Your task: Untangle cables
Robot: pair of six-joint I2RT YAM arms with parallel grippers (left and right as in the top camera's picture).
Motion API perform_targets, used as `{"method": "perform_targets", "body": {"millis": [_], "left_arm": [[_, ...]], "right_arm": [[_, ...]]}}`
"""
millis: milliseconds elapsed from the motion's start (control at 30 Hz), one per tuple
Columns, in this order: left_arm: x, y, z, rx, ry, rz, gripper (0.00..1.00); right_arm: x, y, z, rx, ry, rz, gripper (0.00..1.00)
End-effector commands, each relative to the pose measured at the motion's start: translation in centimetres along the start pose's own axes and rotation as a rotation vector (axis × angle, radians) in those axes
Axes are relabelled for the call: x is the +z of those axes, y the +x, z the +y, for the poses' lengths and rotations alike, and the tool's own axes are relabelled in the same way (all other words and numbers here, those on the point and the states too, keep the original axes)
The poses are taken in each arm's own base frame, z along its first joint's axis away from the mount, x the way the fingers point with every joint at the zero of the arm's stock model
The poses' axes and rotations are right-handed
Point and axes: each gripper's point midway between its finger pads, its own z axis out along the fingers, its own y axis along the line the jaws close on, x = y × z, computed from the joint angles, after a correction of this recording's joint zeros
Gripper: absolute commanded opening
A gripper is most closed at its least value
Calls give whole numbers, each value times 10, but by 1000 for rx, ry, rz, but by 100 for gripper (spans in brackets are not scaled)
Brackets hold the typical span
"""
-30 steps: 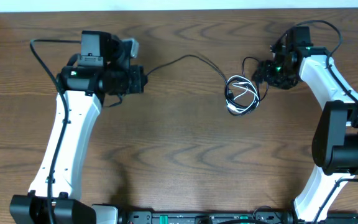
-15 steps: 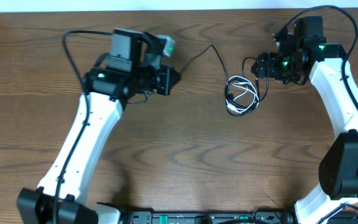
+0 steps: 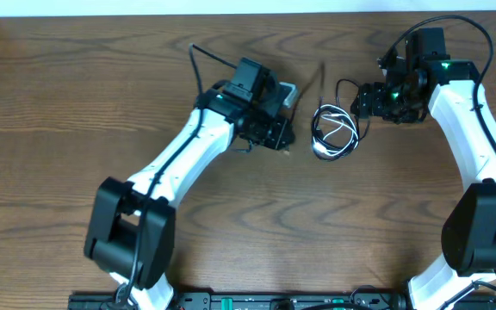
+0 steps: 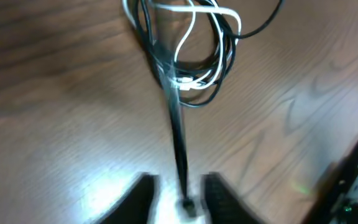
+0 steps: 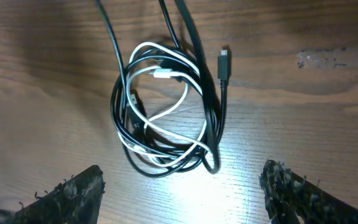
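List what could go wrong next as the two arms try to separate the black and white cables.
1. The black cable lies between the fingers of the left gripper, which stand apart, so it may slip free.
2. It is wound with the white cable in one coil; pulling could drag or tighten the coil.
3. The right gripper, open over the coil, might pinch both cables.

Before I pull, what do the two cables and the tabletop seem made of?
Black cable: probably rubbery plastic jacket, matte with faint sheen. White cable: smooth plastic, glossier, catching the light. Tabletop: brown wood grain, satin glare; real wood or laminate, cannot tell.
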Motion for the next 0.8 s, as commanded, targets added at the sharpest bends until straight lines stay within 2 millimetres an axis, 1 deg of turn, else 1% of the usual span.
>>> {"method": "perform_targets", "body": {"millis": [0, 33, 100, 167, 333, 400, 500, 533, 567, 600, 700, 767], "left_arm": [[6, -3, 5, 5, 2, -4, 72], [6, -5, 8, 5, -11, -12, 82], [4, -9, 15, -14, -54, -29, 88], [2, -14, 24, -63, -96, -51, 89], [-2, -17, 31, -132, -100, -67, 89], [-2, -16, 32, -135, -102, -66, 86], [-2, -16, 32, -135, -102, -66, 81], [-2, -16, 32, -134, -102, -66, 75], [-2, -16, 32, -133, -102, -66, 65], [-1, -16, 31, -116, -102, -63, 63], [2, -12, 25, 28, -102, -42, 63], [5, -10, 23, 108, -122, -29, 63]], "right_arm": [[-2, -2, 0, -20, 8, -8, 78], [-2, -3, 0, -21, 8, -8, 78], [-2, -2, 1, -21, 7, -8, 78], [-2, -1, 2, -33, 5, -4, 78], [5, 5, 14, -94, -1, 16, 77], [9, 10, 22, -129, -7, 28, 74], [16, 17, 32, -155, -15, 44, 66], [19, 19, 36, -158, -16, 52, 64], [22, 22, 38, -155, -9, 60, 61], [25, 24, 36, -131, 24, 63, 61], [25, 22, 14, 14, 159, 37, 61], [23, 14, 6, 57, 160, 8, 61]]}}
